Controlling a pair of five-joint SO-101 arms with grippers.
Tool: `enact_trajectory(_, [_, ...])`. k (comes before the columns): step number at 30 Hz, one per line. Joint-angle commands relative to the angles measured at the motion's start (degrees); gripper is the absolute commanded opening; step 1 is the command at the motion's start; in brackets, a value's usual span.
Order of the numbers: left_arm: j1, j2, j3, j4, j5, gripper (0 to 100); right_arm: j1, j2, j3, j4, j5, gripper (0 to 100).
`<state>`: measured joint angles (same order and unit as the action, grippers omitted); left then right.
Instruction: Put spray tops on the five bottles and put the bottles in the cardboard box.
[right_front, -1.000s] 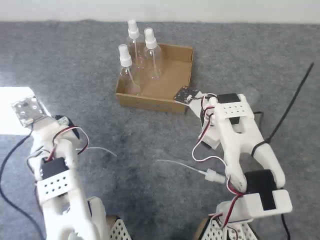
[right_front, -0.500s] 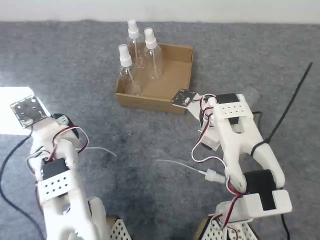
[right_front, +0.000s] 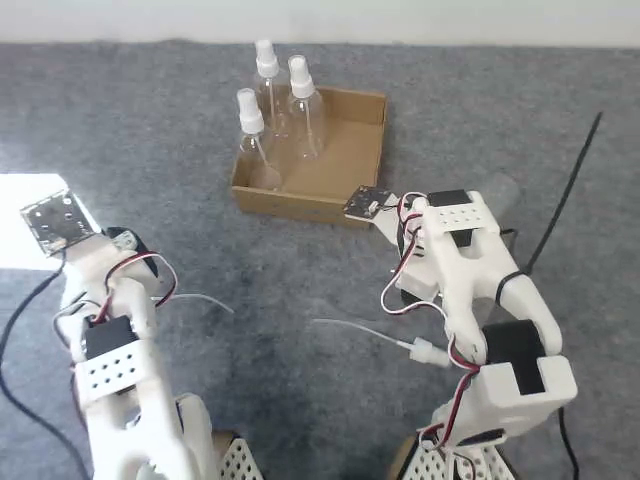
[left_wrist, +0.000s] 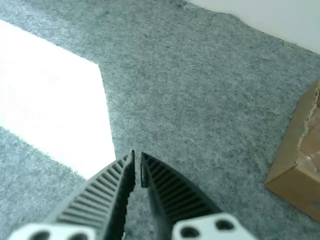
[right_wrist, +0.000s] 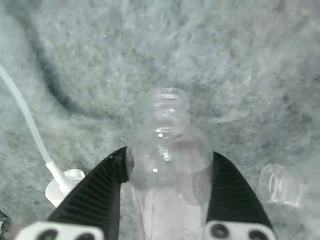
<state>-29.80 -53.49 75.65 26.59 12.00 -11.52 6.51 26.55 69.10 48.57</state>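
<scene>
Three clear bottles with white spray tops (right_front: 270, 110) stand in the left part of the cardboard box (right_front: 350, 160). In the right wrist view my right gripper (right_wrist: 169, 155) is shut on a clear bottle (right_wrist: 169, 145) whose threaded neck is bare. Beside it on the carpet lies a white spray top (right_wrist: 65, 184) with its long tube; the high view shows this spray top (right_front: 430, 352) next to the right arm (right_front: 460, 250). The open neck of another bottle (right_wrist: 282, 185) lies close by. My left gripper (left_wrist: 137, 161) is shut on nothing, low over the carpet.
A thin white tube (right_front: 205, 298) lies by the left arm (right_front: 110, 340). A bright white patch (left_wrist: 45, 105) covers the carpet at the left. A box corner (left_wrist: 300, 160) appears in the left wrist view. A black cable (right_front: 565, 205) runs along the right side.
The right arm has swung slightly to the left, and its wrist board has shifted towards the box's front wall. The left arm has stayed still.
</scene>
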Motion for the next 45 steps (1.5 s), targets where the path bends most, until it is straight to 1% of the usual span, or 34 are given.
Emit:
enact_trajectory(1, [-0.26, -1.49, -0.40, -1.49, -0.44, 2, 0.66, -8.31, -2.02, 1.63, 0.26, 8.8])
enact_trajectory(6, [-0.26, -1.49, -0.40, -1.49, -0.44, 2, 0.84, -17.89, -2.11, 6.37, 0.18, 9.1])
enact_trajectory(9, [-0.26, -1.49, -0.40, -1.49, -0.44, 2, 0.31, -23.87, -2.11, 7.69, -2.90, 9.1])
enact_trajectory(13, [-0.26, -1.49, -0.40, -1.49, -0.44, 2, -1.71, -30.37, -2.11, 7.60, -9.76, 9.1])
enact_trajectory(18, [-0.18, -1.49, -0.48, -1.23, -0.44, 2, -7.96, -36.18, -2.11, 7.60, -19.69, 8.8])
enact_trajectory(20, [-0.09, -1.49, -1.01, 0.62, -0.44, 2, -11.12, -37.85, -2.11, 7.69, -23.82, 8.8])
enact_trajectory(23, [0.00, -1.49, -2.95, 4.22, -0.44, 2, -16.13, -38.64, -2.11, 7.34, -30.15, 9.1])
enact_trajectory(28, [0.00, -1.49, -3.30, 4.66, -0.44, 2, -23.43, -39.25, -2.20, 7.08, -40.70, 9.1])
enact_trajectory(30, [0.09, -1.49, -3.38, 4.66, -0.35, 2, -25.10, -39.34, -2.20, 7.08, -44.04, 9.1])
enact_trajectory(33, [0.18, -1.49, -4.53, 5.36, -0.18, 2, -25.71, -39.34, -2.20, 7.08, -48.26, 9.1])
enact_trajectory(36, [0.18, -1.49, -6.99, 10.46, -0.18, 2, -25.54, -39.34, -2.02, 7.08, -50.64, 9.1])
enact_trajectory(41, [0.00, -1.49, -14.20, 22.59, -0.62, 2, -25.63, -39.34, -1.85, 7.52, -52.40, 8.7])
enact_trajectory(45, [0.00, -1.49, -21.05, 33.14, -4.84, 2, -25.63, -39.34, -1.76, 7.69, -52.40, 8.7])
